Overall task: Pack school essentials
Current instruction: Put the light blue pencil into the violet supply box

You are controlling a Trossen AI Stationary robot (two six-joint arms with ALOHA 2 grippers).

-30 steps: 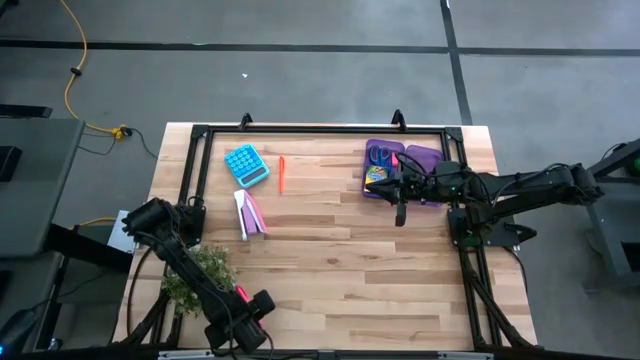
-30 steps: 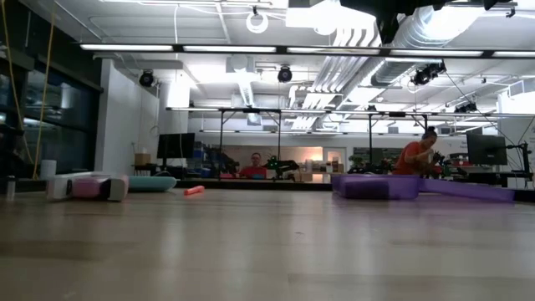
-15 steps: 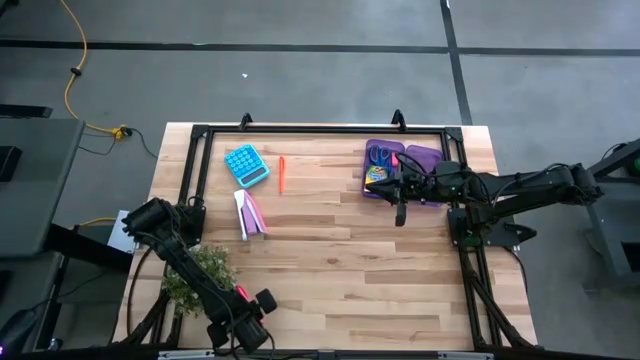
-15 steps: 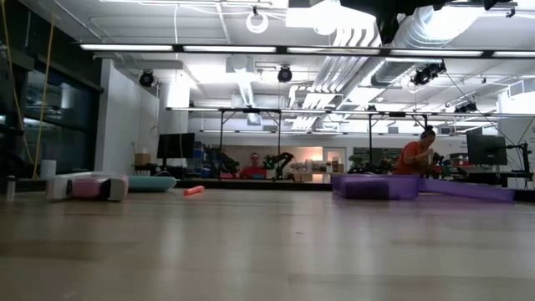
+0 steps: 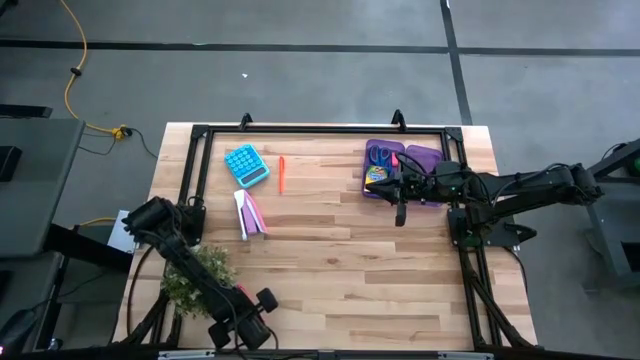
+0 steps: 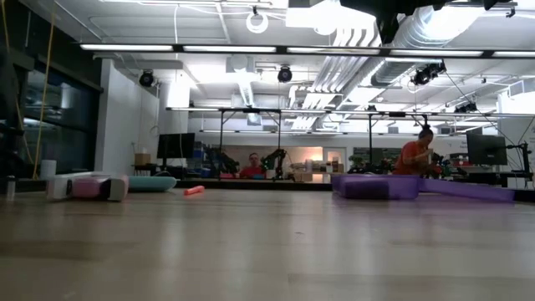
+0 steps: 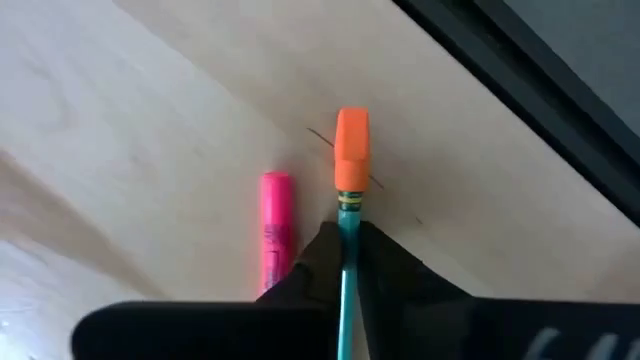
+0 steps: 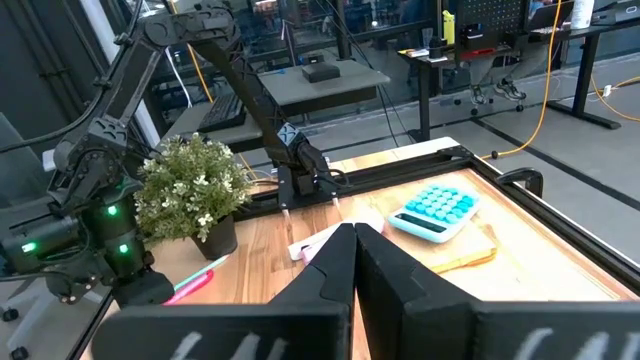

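My left jaws [image 7: 345,245] are clamped on the teal pen [image 7: 347,290] with the orange cap [image 7: 351,160], at the near edge of the surface [image 5: 340,260] beside the potted plant [image 5: 197,272]. The pen's long axis runs straight out ahead of the jaws, cap end leading. A pink pen [image 7: 274,228] lies parallel just beside it, loose on the wood. The purple case [image 5: 402,165] sits at the far right corner, well apart from me. My right jaws [image 5: 401,215] are shut and empty right next to that case, so the right arm is much nearer the drop point.
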